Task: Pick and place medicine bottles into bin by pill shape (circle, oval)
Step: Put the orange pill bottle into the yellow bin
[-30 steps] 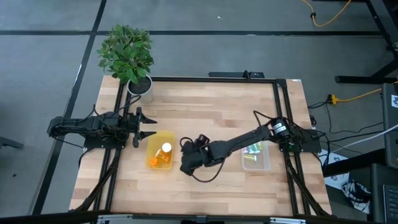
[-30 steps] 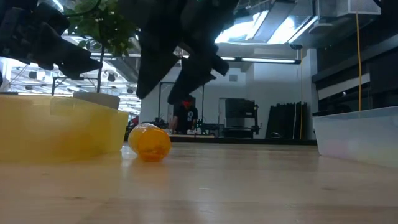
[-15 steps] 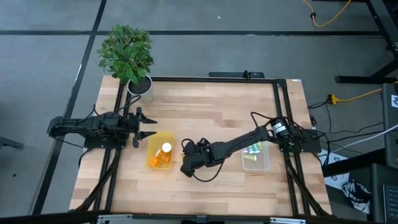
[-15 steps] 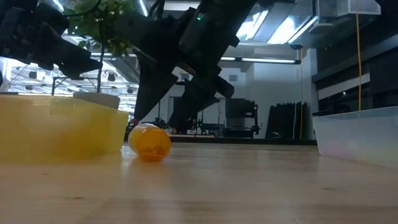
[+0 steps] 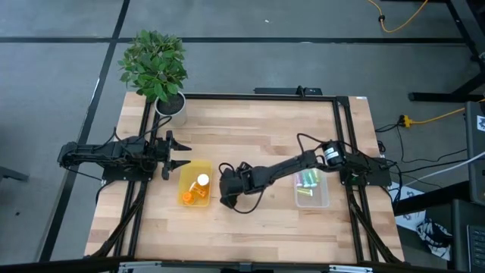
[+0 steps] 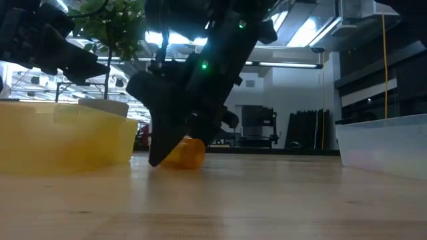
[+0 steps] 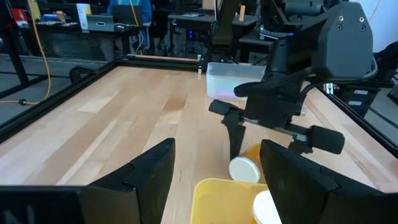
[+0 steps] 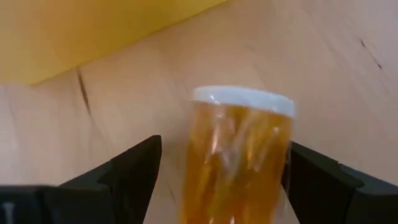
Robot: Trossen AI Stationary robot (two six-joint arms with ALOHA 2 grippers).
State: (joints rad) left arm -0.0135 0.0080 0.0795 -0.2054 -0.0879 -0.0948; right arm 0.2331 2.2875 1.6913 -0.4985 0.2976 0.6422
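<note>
An orange medicine bottle [image 8: 239,143] with a white cap lies on its side on the table, just right of the yellow bin [image 5: 184,174]. My right gripper [image 5: 225,193] is down at the table, open, with one finger on each side of the bottle's body. In the low view the bottle [image 6: 190,153] shows partly behind the fingers. The yellow bin holds two orange bottles [image 5: 198,185]. The clear bin [image 5: 323,199] holds pastel vials [image 5: 307,182]. My left gripper [image 5: 182,154] is open and empty, just far-left of the yellow bin. My right gripper's fingers [image 8: 134,168] stand on either side of the lying bottle's orange body, below its cap [image 8: 242,99], coming from above and lying along the bottle. I cannot tell whether they touch it. The bottle rests on the table.
A white pot with a green plant [image 5: 168,106] stands at the table's far left corner. Black frame rails [image 5: 341,121] run along the table's sides. Bare wood lies between the two bins and along the far half.
My right gripper has come down to the table and a little toward the yellow bin, so that its fingers now stand around the orange bottle. In the low view the bottle has shifted slightly toward the table's right.
</note>
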